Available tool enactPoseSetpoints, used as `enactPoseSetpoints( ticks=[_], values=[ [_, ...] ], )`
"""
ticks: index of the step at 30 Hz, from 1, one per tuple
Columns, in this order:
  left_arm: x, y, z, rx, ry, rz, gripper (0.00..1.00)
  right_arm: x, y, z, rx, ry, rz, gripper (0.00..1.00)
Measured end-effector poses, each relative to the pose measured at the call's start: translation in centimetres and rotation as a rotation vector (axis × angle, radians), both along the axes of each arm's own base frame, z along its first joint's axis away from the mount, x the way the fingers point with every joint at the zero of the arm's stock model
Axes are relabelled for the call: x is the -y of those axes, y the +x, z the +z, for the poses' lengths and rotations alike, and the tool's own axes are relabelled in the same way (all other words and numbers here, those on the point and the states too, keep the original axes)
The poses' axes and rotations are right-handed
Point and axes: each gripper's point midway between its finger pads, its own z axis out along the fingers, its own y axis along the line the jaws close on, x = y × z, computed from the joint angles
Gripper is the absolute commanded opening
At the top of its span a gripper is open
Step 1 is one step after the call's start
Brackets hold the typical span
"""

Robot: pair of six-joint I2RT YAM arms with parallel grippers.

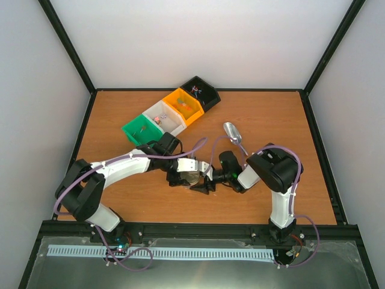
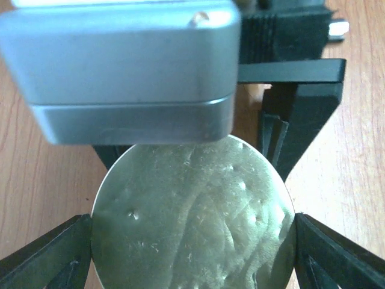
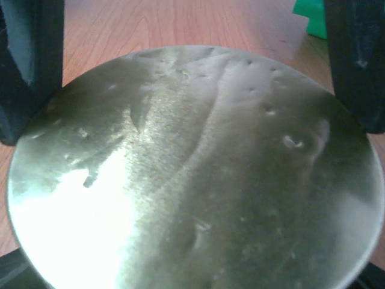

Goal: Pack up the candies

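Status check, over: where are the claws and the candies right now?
Left claw shut on gold lid. Right claw flanks the lid, grip unclear. Candies sitting in bins. Scoop lies aside.

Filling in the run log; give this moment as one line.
left gripper: clamping gold lid rim | right gripper: straddles lid, grip unclear | candies: in bins

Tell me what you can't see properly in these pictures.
Top view: candies too small to count in the bins.
Top view: left hand and right hand cover the lid.
Wrist views: lid hides whatever is underneath.
Right wrist view: green bin cut off by the edge.
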Motion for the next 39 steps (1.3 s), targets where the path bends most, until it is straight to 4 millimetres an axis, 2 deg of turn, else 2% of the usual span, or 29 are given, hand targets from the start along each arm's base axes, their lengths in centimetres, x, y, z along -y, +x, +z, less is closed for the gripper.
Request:
enactPoseSetpoints(
  ticks=[2,3,4,8,14,18,20,23,25,28,31,33,37,38,39],
  values=[
    [-0.1,-0.2,-0.1,0.015,0.008,-0.029,0.67,-0.1,-0.1,-0.1,0.014,-0.009,0.024,0.91],
    [-0.1,-0.2,-0.1,0.018,0.008,-0.034,0.67,-0.2,0.0,-0.1,0.018,-0.012,0.029,0.98],
    [-0.2,-0.2,-0.1,0.019,0.008,-0.035,0.67,-0.2,0.0,0.0,0.022,-0.013,0.029,1.00],
    [0.1,0.4,0.0,0.021,0.000,-0.001,0.67,-0.1,0.0,0.1,0.003,-0.001,-0.009,1.00],
    [0.5,1.1,0.0,0.011,-0.024,0.081,0.67,1.2,-0.1,0.8,-0.038,0.069,-0.152,0.99],
    [0.5,1.5,0.1,0.009,-0.027,0.116,0.67,1.0,0.4,1.0,-0.040,0.101,-0.208,0.94],
    [0.5,1.5,0.1,0.006,-0.028,0.122,0.67,0.8,0.7,1.0,-0.046,0.112,-0.221,0.87],
    [0.5,1.3,0.1,0.000,-0.029,0.116,0.67,0.8,0.8,1.1,-0.046,0.117,-0.224,0.68],
    [0.6,1.1,0.1,-0.003,-0.030,0.102,0.66,0.8,0.6,1.1,-0.041,0.116,-0.211,0.61],
    [0.5,0.5,0.1,-0.005,-0.023,0.056,0.66,0.8,0.1,0.9,-0.019,0.109,-0.171,0.54],
    [0.3,-0.2,0.1,-0.001,-0.009,-0.008,0.65,0.8,-0.5,0.9,-0.005,0.103,-0.108,0.53],
    [0.1,-0.5,0.1,0.006,0.006,-0.051,0.65,0.8,-0.6,0.9,-0.001,0.095,-0.071,0.57],
    [0.1,-0.5,0.0,0.024,0.020,-0.092,0.65,0.9,-0.4,0.9,0.019,0.070,-0.022,0.83],
    [0.1,-0.3,0.0,0.029,0.022,-0.090,0.66,1.0,-0.3,0.9,0.023,0.064,-0.022,0.88],
    [0.1,-0.2,0.0,0.031,0.024,-0.083,0.67,1.1,-0.2,0.9,0.027,0.058,-0.027,0.89]
  ],
)
